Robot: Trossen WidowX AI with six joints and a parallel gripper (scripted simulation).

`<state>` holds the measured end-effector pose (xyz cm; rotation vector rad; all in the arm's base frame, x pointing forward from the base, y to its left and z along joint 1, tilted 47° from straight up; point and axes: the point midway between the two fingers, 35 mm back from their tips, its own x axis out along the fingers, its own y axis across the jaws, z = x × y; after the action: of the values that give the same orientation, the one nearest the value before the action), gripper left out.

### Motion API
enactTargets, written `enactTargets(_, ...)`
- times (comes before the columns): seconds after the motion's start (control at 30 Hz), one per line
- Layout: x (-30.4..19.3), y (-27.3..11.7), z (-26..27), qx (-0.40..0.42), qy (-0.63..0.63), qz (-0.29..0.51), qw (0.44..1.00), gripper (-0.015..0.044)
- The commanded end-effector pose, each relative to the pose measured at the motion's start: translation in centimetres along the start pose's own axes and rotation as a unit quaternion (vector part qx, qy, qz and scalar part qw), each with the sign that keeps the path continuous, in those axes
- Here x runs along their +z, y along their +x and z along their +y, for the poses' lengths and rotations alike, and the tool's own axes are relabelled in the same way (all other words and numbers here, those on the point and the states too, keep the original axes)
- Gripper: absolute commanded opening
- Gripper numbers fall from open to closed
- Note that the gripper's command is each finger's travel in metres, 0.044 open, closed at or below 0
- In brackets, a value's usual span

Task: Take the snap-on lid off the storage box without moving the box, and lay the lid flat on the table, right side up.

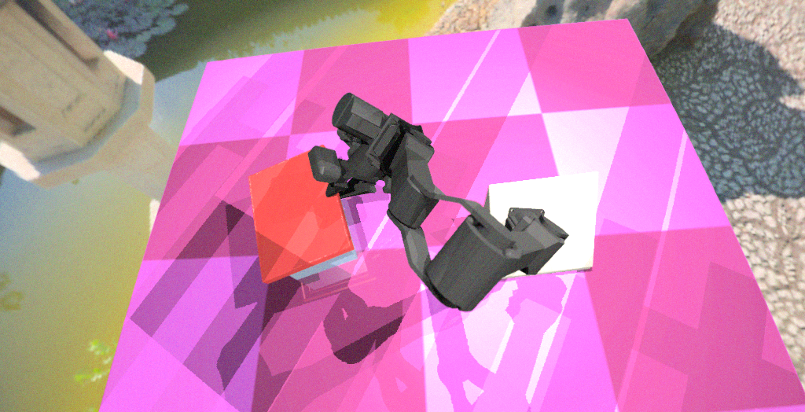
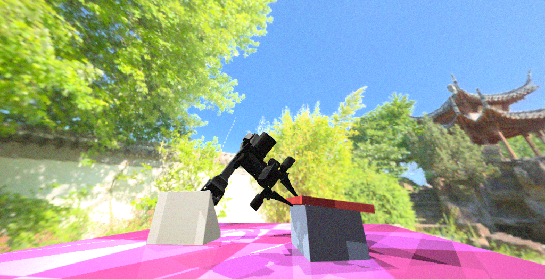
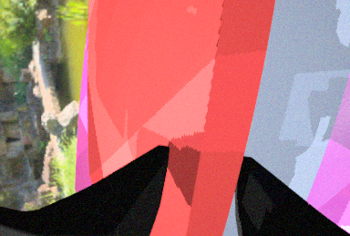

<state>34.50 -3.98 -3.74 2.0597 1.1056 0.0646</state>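
Claw (image 2: pixel 285 197) angled down, clamped on lid (image 2: pixel 330 203) edge.

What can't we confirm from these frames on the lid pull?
- Far edge of the red lid: whether it still sits on the grey box; exterior view too side-on, top view looks down on it.
- Fingertip contact: in the top view the gripper is covered by the wrist; the wrist view cuts the fingers off at its bottom edge.
- Box interior: covered by the lid in every view.
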Motion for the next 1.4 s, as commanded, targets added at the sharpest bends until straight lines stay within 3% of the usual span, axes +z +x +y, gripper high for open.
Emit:
enactTargets(0.0,0.0,0.1,0.0,-0.002,0.001,-0.002,1.0,0.0)
enactTargets(1.37,0.0,-2.1,4.2,0.0,0.0,-0.004,1.0,0.0)
